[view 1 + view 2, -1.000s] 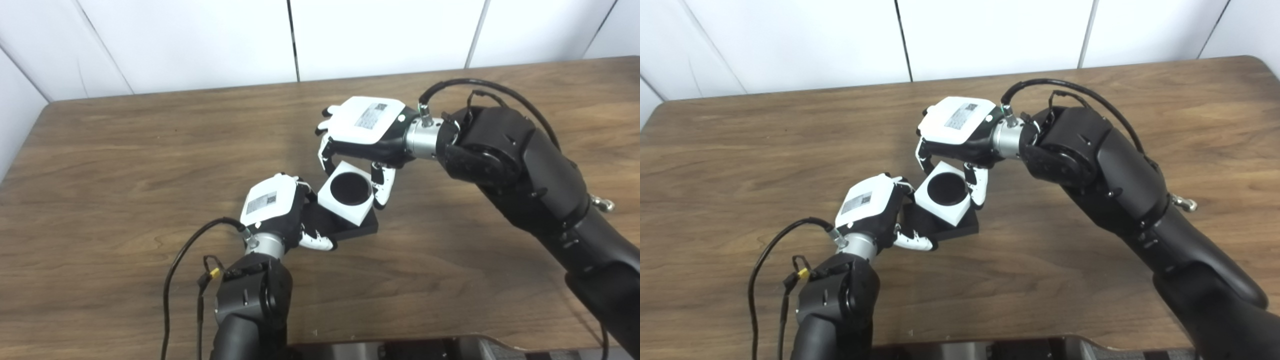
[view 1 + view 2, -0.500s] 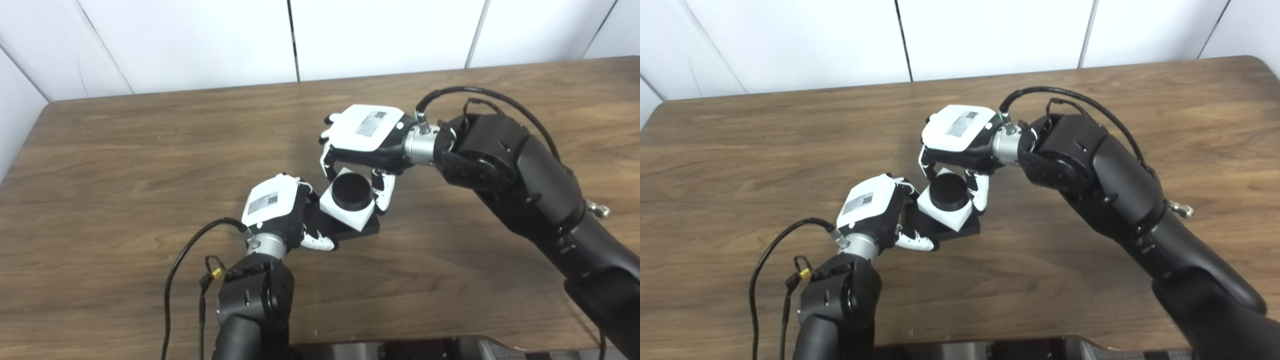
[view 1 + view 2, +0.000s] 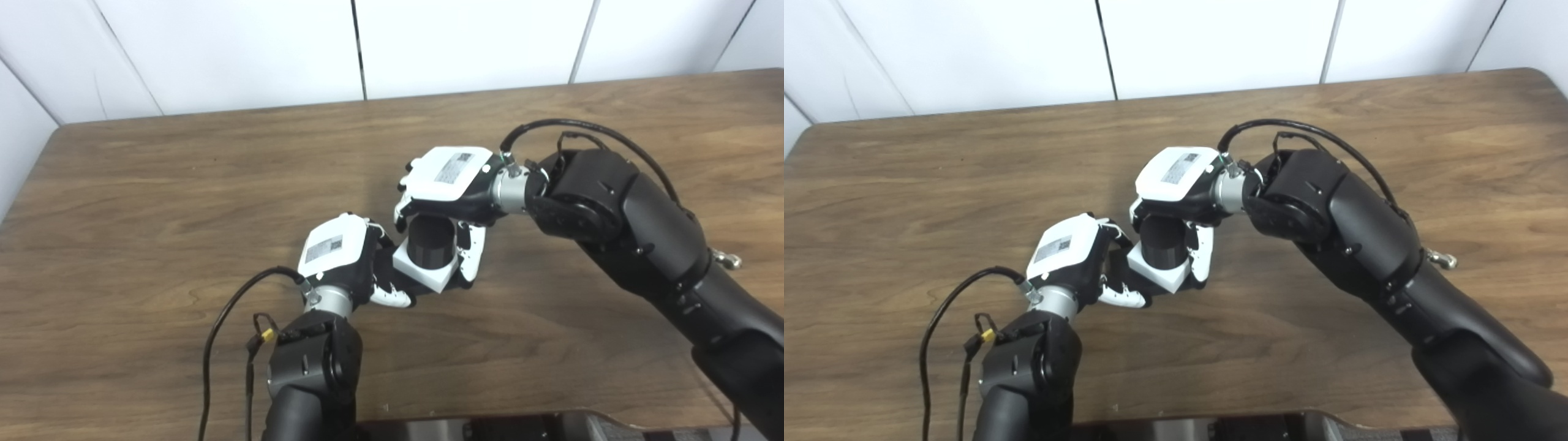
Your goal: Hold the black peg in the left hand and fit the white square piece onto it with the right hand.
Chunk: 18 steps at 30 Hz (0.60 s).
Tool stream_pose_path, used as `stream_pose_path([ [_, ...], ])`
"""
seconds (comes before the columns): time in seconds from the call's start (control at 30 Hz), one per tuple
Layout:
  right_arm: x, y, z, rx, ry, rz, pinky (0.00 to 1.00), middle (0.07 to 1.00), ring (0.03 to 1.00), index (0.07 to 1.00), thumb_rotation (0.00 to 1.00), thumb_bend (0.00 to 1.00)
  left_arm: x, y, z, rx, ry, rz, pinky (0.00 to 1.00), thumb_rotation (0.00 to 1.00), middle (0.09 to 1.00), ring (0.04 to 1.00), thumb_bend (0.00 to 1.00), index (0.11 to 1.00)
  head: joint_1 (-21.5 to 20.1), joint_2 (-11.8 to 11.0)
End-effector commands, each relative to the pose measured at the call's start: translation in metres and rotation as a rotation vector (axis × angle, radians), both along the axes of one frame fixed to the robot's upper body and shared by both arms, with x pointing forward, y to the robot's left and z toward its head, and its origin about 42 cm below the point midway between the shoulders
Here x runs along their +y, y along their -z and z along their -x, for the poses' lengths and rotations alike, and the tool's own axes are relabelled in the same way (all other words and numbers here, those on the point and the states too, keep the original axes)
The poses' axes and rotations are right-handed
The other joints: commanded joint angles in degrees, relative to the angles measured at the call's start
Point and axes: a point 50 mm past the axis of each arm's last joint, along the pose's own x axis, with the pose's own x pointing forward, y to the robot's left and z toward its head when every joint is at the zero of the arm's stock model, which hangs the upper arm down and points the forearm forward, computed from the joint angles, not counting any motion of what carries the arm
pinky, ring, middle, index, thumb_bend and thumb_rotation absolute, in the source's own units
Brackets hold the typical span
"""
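Mid-worktop, my left robot hand (image 3: 343,257) grips the base of the black cylindrical peg (image 3: 430,240) while my right robot hand (image 3: 450,190), letting go of the white square plastic piece (image 3: 425,274), should press level.

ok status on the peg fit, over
Left hand gripping black peg's base. Right hand letting go of white square piece, peg through it. Nothing obstructing.

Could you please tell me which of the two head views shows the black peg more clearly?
The left eye view, slightly: the black peg stands up through the white square piece with more of its side showing under the right hand. The right eye view shows the same peg, a little more covered by that hand.
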Motion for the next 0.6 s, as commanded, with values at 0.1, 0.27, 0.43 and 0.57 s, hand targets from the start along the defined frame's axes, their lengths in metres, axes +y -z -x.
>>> stream_pose_path([
  [0.1, 0.002, -0.023, -0.006, -0.058, 0.007, -0.022, 1.0, 0.895, 0.975, 0.847, 0.38, 1.0, -0.006, 0.011, 0.002, 0.068, 0.042, -0.01, 1.0, 0.06, 0.906, 1.0, 0.51, 0.489, -0.2, 0.0],
  [0.27, 0.001, -0.026, -0.007, -0.062, 0.014, -0.031, 1.0, 0.909, 0.988, 0.847, 0.37, 1.0, -0.006, 0.012, 0.001, 0.071, 0.034, 0.003, 1.0, 0.06, 0.898, 1.0, 0.51, 0.489, -0.2, 0.0],
  [0.43, 0.0, -0.028, -0.007, -0.067, 0.023, -0.035, 1.0, 0.915, 0.999, 0.844, 0.36, 1.0, -0.006, 0.013, 0.0, 0.066, 0.05, -0.006, 1.0, 0.07, 0.898, 1.0, 0.51, 0.492, -0.2, 0.0],
  [0.57, 0.0, -0.031, -0.008, -0.069, 0.031, -0.035, 1.0, 0.916, 1.0, 0.835, 0.35, 1.0, -0.004, 0.012, -0.002, 0.065, 0.069, -0.017, 1.0, 0.19, 0.902, 1.0, 0.66, 0.632, -0.2, 0.0],
])
